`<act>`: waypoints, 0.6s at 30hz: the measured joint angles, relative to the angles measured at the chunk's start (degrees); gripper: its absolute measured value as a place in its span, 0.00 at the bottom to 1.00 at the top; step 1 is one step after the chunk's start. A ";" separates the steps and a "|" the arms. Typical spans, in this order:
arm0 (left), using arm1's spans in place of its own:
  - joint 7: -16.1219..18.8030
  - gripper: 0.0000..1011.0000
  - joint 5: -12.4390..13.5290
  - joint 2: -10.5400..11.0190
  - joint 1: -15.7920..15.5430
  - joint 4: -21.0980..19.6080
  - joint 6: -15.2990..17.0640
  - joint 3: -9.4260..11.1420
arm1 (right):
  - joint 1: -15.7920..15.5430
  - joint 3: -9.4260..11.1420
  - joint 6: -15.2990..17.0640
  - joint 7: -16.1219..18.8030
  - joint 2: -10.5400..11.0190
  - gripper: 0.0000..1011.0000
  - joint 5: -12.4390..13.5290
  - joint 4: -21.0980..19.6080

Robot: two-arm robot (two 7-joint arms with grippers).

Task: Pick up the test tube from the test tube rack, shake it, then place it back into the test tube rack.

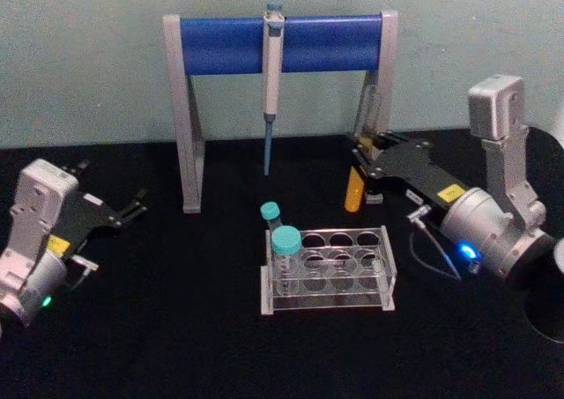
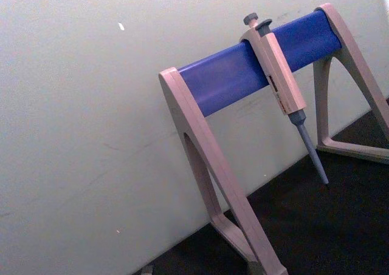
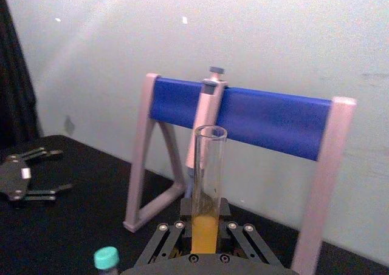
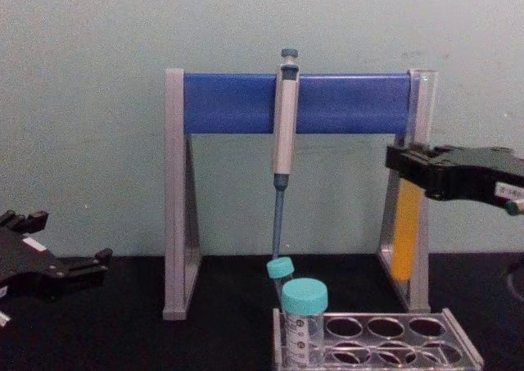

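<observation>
Test tube (image 1: 353, 190) out of the test tube rack (image 1: 326, 300), clamped in the right hand (image 1: 359, 166).
It hangs above the table, behind and right of the rack; shaking probably comes next, then the return. Left hand (image 1: 113, 188), fingers spread and holding nothing, sits well left of the rack.

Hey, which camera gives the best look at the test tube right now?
The right wrist view: the test tube stands upright in the right hand, open rim, clear glass and orange liquid all visible. The head and chest views show its orange lower part under that hand and its clear upper part above it.
</observation>
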 joint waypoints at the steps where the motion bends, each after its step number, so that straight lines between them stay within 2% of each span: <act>1: 0.00 0.99 0.00 0.00 0.00 0.00 0.00 0.00 | -0.45 0.52 0.15 -0.37 0.13 0.23 -0.18 -0.40; 10: 0.00 0.99 0.00 0.00 0.00 0.00 0.00 0.00 | -4.24 3.21 1.35 -1.09 1.68 0.23 -0.61 -3.91; 18: 0.00 0.99 0.00 0.00 0.00 0.00 0.00 0.00 | -7.36 3.68 2.15 0.63 2.99 0.23 0.03 -7.16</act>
